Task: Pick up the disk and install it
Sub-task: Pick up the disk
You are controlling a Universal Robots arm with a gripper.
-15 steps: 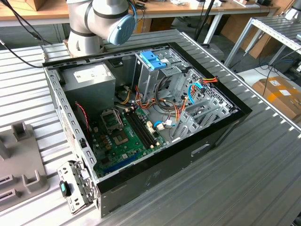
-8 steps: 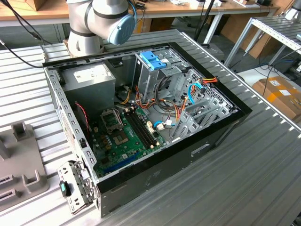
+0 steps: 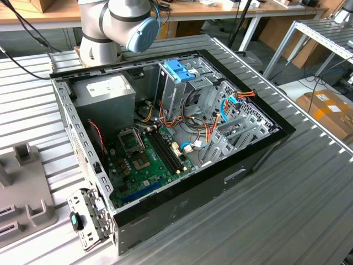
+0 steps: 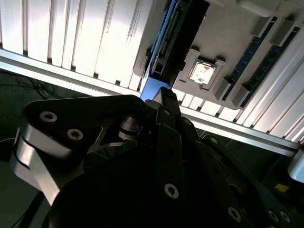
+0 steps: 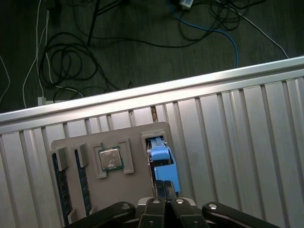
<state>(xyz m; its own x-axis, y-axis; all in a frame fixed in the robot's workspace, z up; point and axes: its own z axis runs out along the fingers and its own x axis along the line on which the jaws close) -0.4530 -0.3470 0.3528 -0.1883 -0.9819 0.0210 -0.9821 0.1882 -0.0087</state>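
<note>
- The gripper (image 5: 164, 186) was nearest to the lens in both wrist views. Its dark fingers (image 5: 159, 185) stood narrow, close about one end of the disk (image 5: 164, 159), and seemed to hold it by its thin edge.
- The disk stood on its edge in a slot of the grey fixture (image 5: 137, 133), with its light-blue carrier upward. It was not yet lifted out.
- Beside it on the same fixture lay a processor chip (image 5: 110, 158), and further along two memory sticks (image 5: 83, 185). All three were apart from the fingers.
- So the picking seemed just begun. The carrying and the installing were not done.
- In the exterior view the fixture (image 3: 22, 187) lay at that view's left on the ribbed table (image 3: 309, 193), just beside the open computer case (image 3: 182, 204).
- Inside the case, the upright metal cage with the blue bracket (image 3: 179, 70) stood at the far side, right of the grey power supply (image 3: 105, 91). No disk showed in it.
- Bundles of wires (image 3: 207, 132) hung close around the cage, so the room there looked tight.
- The fixture sat near the table's edge rail (image 5: 166, 90), and beyond it the floor was covered with cables (image 5: 71, 52). On the other side of the disk the table was bare.
</note>
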